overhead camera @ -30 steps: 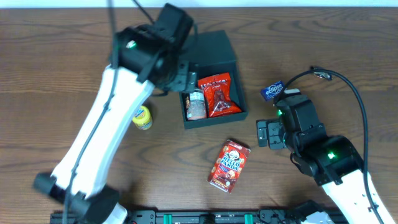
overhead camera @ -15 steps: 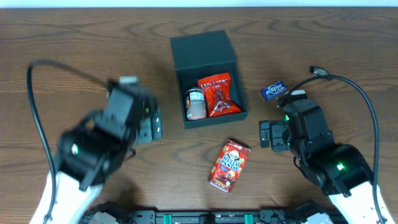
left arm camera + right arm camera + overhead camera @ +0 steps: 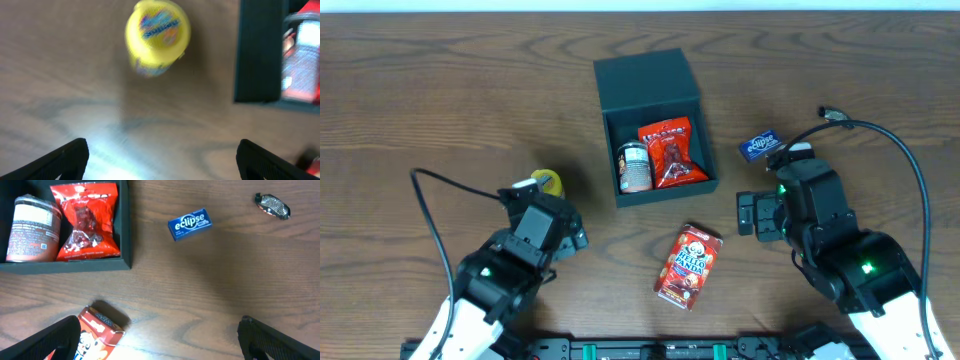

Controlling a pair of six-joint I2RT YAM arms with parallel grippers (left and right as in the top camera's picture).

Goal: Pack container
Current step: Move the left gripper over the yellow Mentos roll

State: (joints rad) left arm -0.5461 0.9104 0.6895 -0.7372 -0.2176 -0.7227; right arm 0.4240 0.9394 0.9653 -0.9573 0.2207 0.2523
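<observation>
Container point(image 3: 645, 78): dark square box, mid-counter toward the far edge, lid flipped open toward that edge.
Inside it: red snack bag point(image 3: 87, 222) beside a small labelled can point(image 3: 30, 227).
My left pincer point(image 3: 162, 150): spread wide, holding nothing, toward the near-left corner; yellow can point(image 3: 156, 36) ahead of it.
My right pincer point(image 3: 157, 330): spread wide, empty, toward the near-right corner.
Loose on the counter: Hello Panda box point(image 3: 689, 265) toward the near edge; Eclipse gum pack point(image 3: 190, 223) right of the container.

Overhead straight down, far; wrist views close, both sharing container point(image 3: 645, 78); left blurry, perhaps nearer.
</observation>
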